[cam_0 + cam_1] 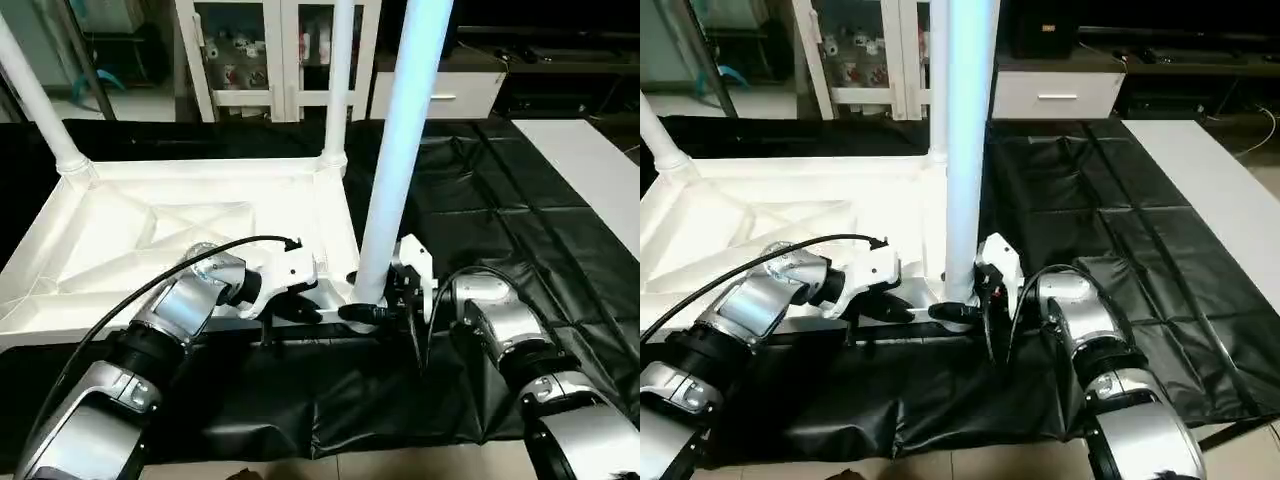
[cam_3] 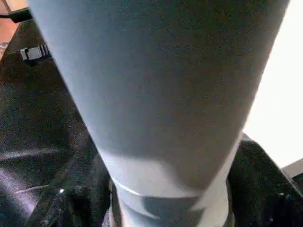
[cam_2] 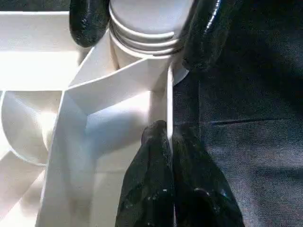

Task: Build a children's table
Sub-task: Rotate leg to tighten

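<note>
The children's table top (image 1: 150,230) lies underside up on the black-draped worktable (image 1: 500,230). Three white legs stand in its corner sockets: one far left (image 1: 35,100), one far right (image 1: 340,80), and one at the near right corner (image 1: 405,150). My right gripper (image 1: 365,312) is at the base of the near right leg (image 2: 156,85), one black finger (image 3: 90,23) pressed on each side. My left gripper (image 3: 171,137) is shut on the top's thin rim just beside that corner socket (image 3: 142,42), so the two grippers nearly meet.
A flat white board (image 1: 590,170) lies at the right on the black drape. A white glass-door cabinet (image 1: 280,50) and a white drawer unit (image 1: 440,95) stand behind the worktable. The drape's front edge (image 1: 400,445) runs just under my forearms.
</note>
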`<state>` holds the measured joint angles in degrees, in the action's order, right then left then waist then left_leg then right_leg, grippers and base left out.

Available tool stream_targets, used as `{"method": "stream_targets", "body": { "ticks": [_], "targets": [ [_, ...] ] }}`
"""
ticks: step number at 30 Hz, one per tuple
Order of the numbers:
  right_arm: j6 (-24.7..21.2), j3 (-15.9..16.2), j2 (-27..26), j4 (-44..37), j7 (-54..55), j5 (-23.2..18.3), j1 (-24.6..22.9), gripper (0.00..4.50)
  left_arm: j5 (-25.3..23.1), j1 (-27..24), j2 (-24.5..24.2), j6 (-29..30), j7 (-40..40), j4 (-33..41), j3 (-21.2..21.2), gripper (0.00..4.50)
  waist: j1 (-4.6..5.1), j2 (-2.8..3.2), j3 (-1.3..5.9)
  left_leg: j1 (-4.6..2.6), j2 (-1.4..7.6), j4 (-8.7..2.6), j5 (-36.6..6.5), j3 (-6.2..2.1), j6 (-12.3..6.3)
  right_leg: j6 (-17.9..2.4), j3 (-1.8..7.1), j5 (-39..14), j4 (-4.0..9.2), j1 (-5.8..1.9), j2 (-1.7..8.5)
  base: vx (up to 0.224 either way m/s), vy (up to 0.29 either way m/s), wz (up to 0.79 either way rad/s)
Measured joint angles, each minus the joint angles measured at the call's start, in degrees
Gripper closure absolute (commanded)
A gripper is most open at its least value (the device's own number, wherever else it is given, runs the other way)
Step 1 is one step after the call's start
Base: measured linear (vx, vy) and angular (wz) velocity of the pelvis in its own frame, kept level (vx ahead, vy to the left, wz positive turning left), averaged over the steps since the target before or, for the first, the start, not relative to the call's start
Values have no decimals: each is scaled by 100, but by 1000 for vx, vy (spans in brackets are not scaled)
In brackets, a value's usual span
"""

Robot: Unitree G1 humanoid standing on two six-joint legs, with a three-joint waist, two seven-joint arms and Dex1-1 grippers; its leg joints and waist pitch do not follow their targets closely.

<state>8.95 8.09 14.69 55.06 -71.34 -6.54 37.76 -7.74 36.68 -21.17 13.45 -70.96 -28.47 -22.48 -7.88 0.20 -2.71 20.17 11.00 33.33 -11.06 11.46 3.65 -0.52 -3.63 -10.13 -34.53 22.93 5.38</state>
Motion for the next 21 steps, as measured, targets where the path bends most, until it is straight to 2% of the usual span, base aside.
{"method": "stream_targets", "body": {
  "ticks": [2, 8, 15, 19, 21],
  "targets": [
    [23, -5, -3, 8, 4, 0, -4, 166, 0, 0, 0, -5, -1, 0, 0, 450, -1, 0, 0, 0, 0, 0, 0, 0, 0, 0, 0, 0, 0, 0, 0, 0, 0, 0],
    [73, -292, -153, 21, 439, -73, -171, 175, -7, 7, 92, -80, 254, -134, 36, 450, 5, 1, 2, -13, -1, 0, 0, 0, 0, -2, 2, 1, 1, -13, 0, 0, 0, 0],
    [293, -948, -754, 377, 2815, -183, -176, 176, -89, 437, 879, -128, 1632, -1140, 430, 450, 108, -28, -7, -7, -5, -4, 1, -3, 1, 23, 2, -13, 19, -12, 1, 0, 0, 0],
    [396, -1070, -998, 548, 3978, -143, -35, 176, -93, 610, 1185, -88, 2263, -1466, 500, 450, 135, -30, -6, -1, -10, -14, 1, -3, 1, 21, 2, -12, 42, -11, 2, 0, 0, 0],
    [377, -1193, -1243, 761, 4962, -39, 204, 176, -118, 755, 1424, -39, 2738, -1715, 587, 450, 142, -29, -6, 5, -12, -14, 3, -2, 4, 11, 4, -5, 43, -7, 2, 0, 0, 0]
  ]
}}
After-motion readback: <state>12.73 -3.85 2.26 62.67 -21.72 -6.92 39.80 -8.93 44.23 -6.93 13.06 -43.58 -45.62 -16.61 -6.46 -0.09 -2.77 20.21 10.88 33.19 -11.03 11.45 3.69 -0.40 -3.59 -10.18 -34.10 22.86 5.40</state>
